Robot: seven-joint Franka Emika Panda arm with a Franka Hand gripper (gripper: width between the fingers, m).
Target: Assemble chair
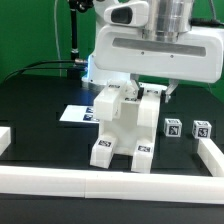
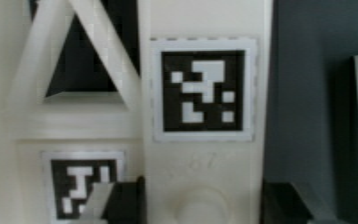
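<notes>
At worktop (image 1: 35,95) ctr, tool (image 2: 204,190) clamps chair (image 1: 120,125) by its upright; we judge it rigid, light, prob. slick plastic, so grip flat sides.

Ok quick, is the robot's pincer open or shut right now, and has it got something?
The pincer: closed, holding a white chair piece with a marker tag between its fingers.
</notes>
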